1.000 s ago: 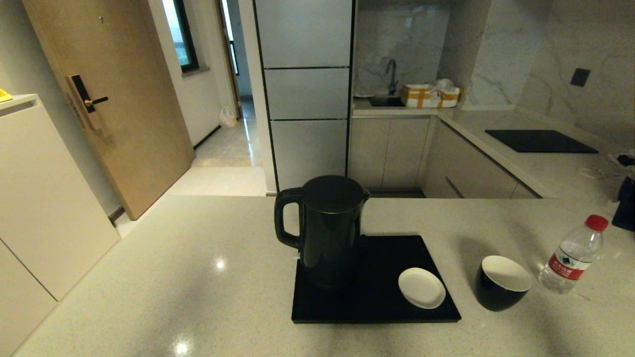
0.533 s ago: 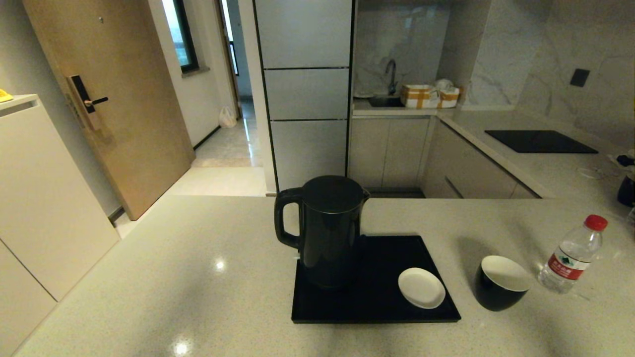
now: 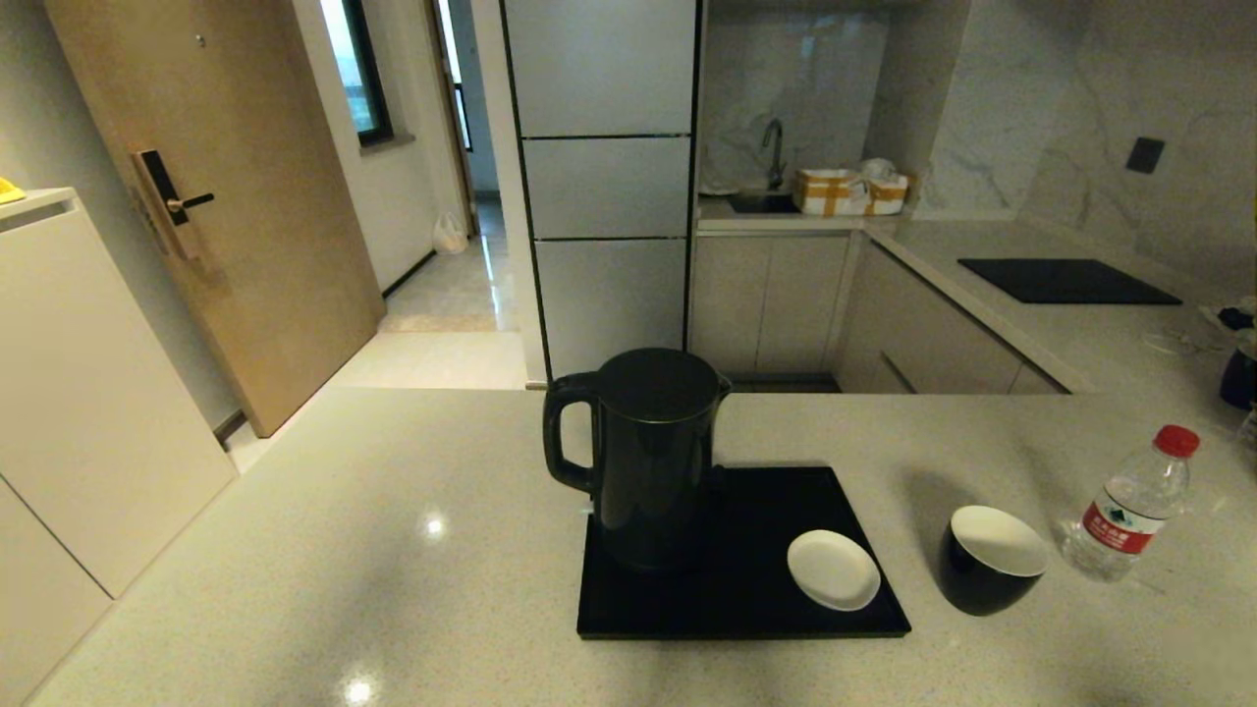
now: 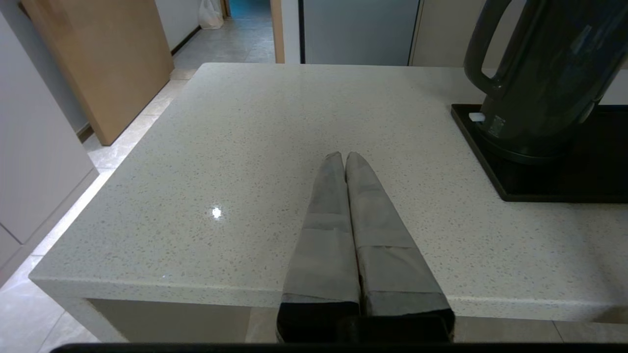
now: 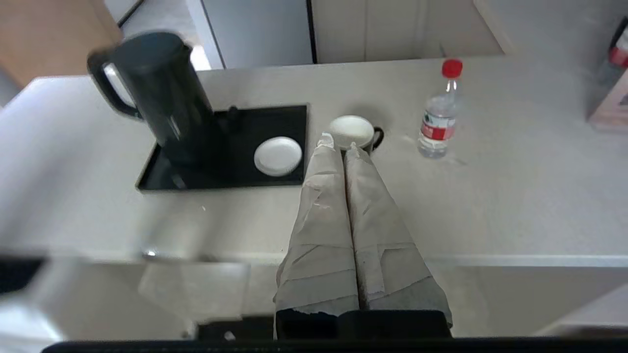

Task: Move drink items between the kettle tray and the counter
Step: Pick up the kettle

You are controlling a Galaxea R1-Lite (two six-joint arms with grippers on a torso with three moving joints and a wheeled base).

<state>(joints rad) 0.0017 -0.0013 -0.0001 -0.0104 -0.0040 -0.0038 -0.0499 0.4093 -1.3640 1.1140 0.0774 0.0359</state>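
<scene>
The black electric kettle (image 3: 648,457) stands upright on the left part of the black kettle tray (image 3: 746,599), with a small white saucer (image 3: 833,570) on the tray's right. Just right of the tray, on the speckled counter (image 3: 344,550), sits the black cup (image 3: 992,560), then the red-capped water bottle (image 3: 1124,506). The left gripper (image 4: 345,158) and right gripper (image 5: 338,144) both have fingers pressed together, holding nothing, at the counter's near edge.

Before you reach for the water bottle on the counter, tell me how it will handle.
The water bottle looks like thin clear plastic, so it may dent under a firm squeeze. It stands tall on a narrow base on the glossy counter, so a push high up would probably tip it. On its side, the round body would likely roll.
</scene>
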